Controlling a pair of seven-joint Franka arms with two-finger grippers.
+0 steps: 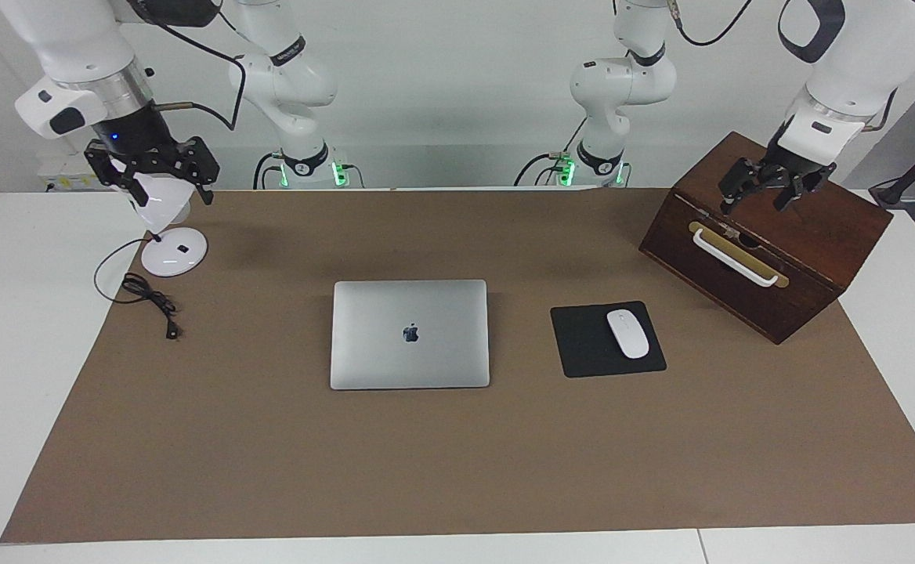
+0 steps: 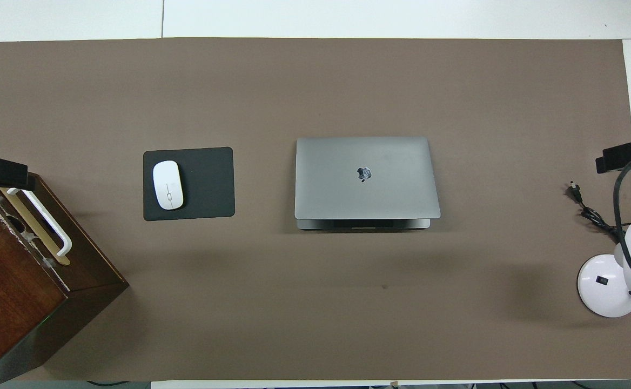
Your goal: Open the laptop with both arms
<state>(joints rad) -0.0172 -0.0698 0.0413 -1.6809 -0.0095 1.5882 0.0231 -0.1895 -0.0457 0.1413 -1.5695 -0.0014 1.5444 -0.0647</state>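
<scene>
The laptop (image 1: 410, 334) has a plain silver-grey lid with a dark apple logo at its centre, and it lies on a flat brown table cover (image 1: 457, 470) with white table (image 1: 3, 329) showing at the edges. The mouse (image 1: 627, 334) is white on a black mouse pad (image 1: 583, 345), and the wooden box (image 1: 818, 235) is dark reddish-brown with a white handle (image 1: 734, 255) on a tan plate. The desk lamp (image 1: 169, 247) is white with a black cable (image 1: 148, 301), and the arms are white with black grippers and green lights at their bases.
</scene>
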